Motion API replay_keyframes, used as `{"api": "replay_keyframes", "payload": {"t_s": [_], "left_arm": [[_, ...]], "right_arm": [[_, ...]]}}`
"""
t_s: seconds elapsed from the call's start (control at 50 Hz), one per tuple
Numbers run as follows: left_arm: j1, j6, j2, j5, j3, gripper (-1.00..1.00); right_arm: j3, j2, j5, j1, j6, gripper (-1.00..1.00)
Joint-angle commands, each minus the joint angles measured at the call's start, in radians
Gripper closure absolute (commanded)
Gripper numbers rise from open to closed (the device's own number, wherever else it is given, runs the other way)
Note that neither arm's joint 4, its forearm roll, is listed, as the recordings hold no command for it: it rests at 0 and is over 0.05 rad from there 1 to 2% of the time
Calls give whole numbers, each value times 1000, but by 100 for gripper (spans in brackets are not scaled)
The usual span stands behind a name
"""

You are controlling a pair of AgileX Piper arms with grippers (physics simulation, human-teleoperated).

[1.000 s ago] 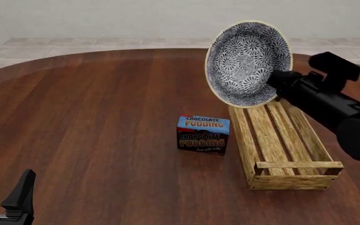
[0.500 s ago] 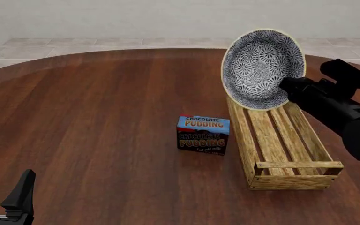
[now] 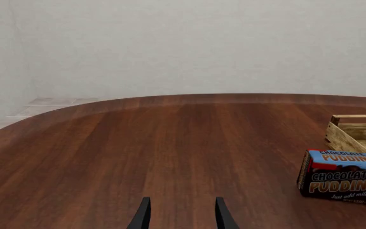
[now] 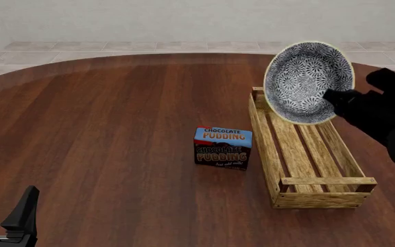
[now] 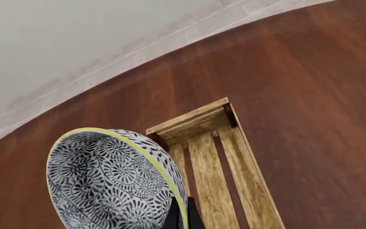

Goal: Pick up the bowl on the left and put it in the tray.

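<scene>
You had the right pincer (image 4: 329, 98) clamped on the rim of the bowl (image 4: 308, 82), one finger inside and one outside the wall as the right wrist view showed, where the dark fingertips (image 5: 181, 217) pinched the cream-edged lip. The bowl (image 5: 110, 183) hung in the air, tipped steeply so that its patterned inside faced the front camera, and it sat over the far end of the tray (image 4: 307, 157), not touching the slats. The tray (image 5: 218, 157) lay lengthwise on the wooden counter (image 4: 101, 134), its far end partly hidden behind the bowl in the front view, and its near end with the two corner posts stood clear. Just to the left of the tray, close to its long side but apart from it, the chocolate pudding box (image 4: 223, 147) stood upright with its label toward the camera. Your left pincer (image 4: 5, 216) rested low at the near left corner of the front view, well apart from everything else; its fingers (image 3: 142, 215) were spread with nothing between them, pointing across bare counter with the pudding box (image 3: 340, 176) off to one side.
</scene>
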Motion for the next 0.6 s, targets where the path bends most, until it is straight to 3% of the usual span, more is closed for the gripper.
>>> {"api": "replay_keyframes", "payload": {"t_s": [0.02,0.16,0.32,0.6], "left_arm": [[0,0,0,0,0,-100],[0,0,0,0,0,-100],[0,0,0,0,0,-100],[0,0,0,0,0,-100]], "right_arm": [[-25,53,36,-28,-1,100],[-33,87,47,-3,30,100],[-24,120,34,51,102,100],[-19,148,27,-3,143,100]]}}
